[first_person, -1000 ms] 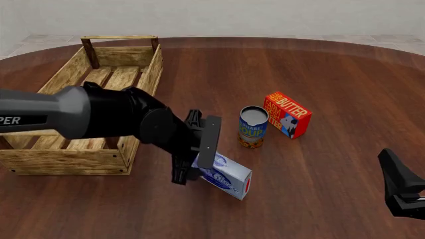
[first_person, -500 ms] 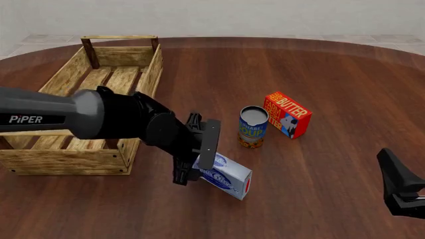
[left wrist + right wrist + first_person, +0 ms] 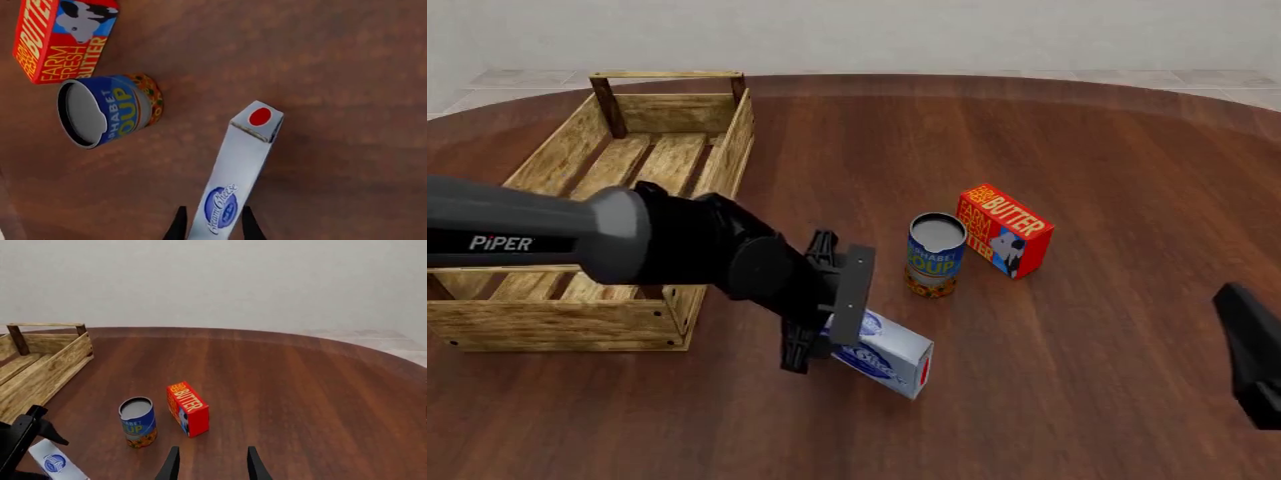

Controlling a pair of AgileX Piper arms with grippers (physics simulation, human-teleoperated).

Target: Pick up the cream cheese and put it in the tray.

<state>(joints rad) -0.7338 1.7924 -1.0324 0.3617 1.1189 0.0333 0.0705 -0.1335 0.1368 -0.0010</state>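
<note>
From the front view I find the left pincer [image 3: 827, 345] down at the far-left end of the cream cheese [image 3: 888, 360], which lies flat on the brown wooden surface [image 3: 1094, 150], near the middle of the scene, with its red end face turned toward the near side. In the left wrist view the two dark fingertips [image 3: 177, 225] stand one on each side of the box [image 3: 237, 175], close against its long faces; I cannot tell from these pictures whether they are pressing it or merely flanking it. The box itself rests on the surface, outside the tray [image 3: 601, 300]. The tray sits at the far left, with the left arm passing in front of its near right corner. A blue soup can [image 3: 936, 255] stands upright just beyond the cream cheese, and the red butter box [image 3: 1004, 228] stands just right of the can, near it but apart. The right pincer [image 3: 210, 465] is held at the near right edge, well apart from all items; in its own wrist view its fingers are spread with nothing between them.
</note>
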